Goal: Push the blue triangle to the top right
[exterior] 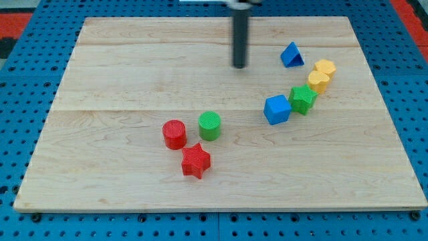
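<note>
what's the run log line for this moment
tip: left of blue triangle, apart | triangle: upper right area, not at corner | push: pending

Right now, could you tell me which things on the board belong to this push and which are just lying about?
Belongs to the job:
- blue triangle, near the view's top right
- my tip, to the view's left of it, apart

Lying about:
- yellow block
- green star
- blue cube
- green cylinder
- red cylinder
- red star

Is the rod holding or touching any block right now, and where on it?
Nothing is held. My tip stands clear, to the view's left of the blue triangle, touching no block.
</note>
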### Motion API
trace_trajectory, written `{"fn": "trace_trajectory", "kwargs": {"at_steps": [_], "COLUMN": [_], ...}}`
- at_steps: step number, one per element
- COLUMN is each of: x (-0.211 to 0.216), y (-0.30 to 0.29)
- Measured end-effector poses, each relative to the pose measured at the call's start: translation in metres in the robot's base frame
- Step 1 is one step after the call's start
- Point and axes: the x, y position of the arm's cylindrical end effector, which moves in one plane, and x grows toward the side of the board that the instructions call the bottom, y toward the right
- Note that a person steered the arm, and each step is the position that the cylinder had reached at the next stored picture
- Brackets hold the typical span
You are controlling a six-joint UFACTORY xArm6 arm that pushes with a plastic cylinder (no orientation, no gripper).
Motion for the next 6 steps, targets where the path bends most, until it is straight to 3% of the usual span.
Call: {"fn": "trace_trajectory", "kwargs": {"at_steps": [1,2,3,4,5,6], "x": [0.0,-0.016,-0.078,-0.056,0.008,0.035], "y": [0.073,0.076,0.09,0.086,0.048,0.025]}}
